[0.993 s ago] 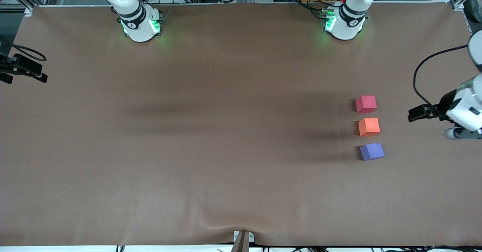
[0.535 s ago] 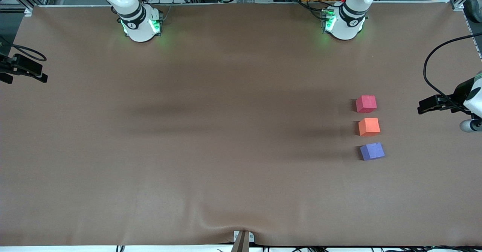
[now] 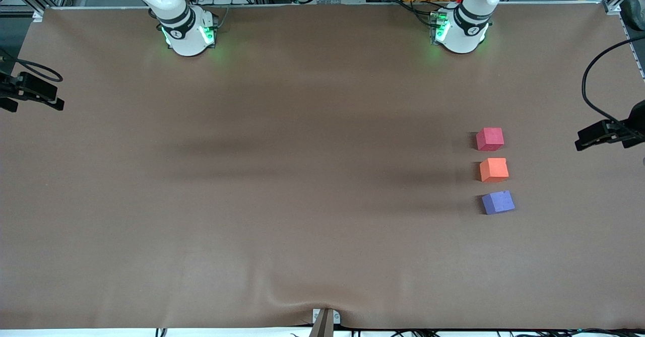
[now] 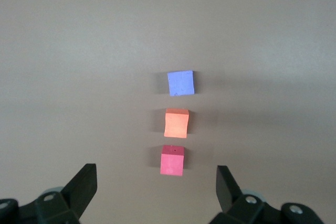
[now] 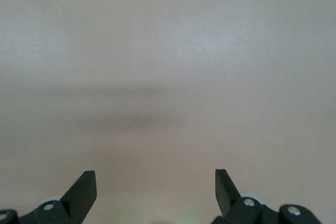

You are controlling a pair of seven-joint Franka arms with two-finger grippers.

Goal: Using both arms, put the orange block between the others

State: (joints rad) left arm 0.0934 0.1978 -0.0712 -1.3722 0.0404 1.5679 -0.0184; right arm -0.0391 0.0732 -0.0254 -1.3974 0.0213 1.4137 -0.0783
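**Left gripper raised straight up**

Raised over the last second: left gripper [image 3: 584, 141], now at the edge of the front view over the left arm's end of the table [image 3: 322, 256], well apart from the cubes; a second ago closer to them, with more of the white wrist showing. Fingers spread wide in the left wrist view [image 4: 155, 184], nothing between them.

Unmoved since the earlier frames: three cubes in a single line, toward the left arm's end of the table. Orange block [image 3: 494, 170] in the middle, resting flat on the brown cover, between the other two and close to each, with small gaps on both sides, touching neither. Red cube [image 3: 490, 139] farthest from the front camera. Blue cube [image 3: 498, 202] nearest to it, turned slightly askew from the line. Same order in the left wrist view: red cube [image 4: 172, 160], orange block [image 4: 176, 123], blue cube [image 4: 180, 83].

Right gripper [image 3: 50, 104] waiting over the right arm's end of the table, same place as before, well apart from the cubes. Fingers wide apart in the right wrist view [image 5: 155, 184], empty, only bare cover under them.

No containers on the table.
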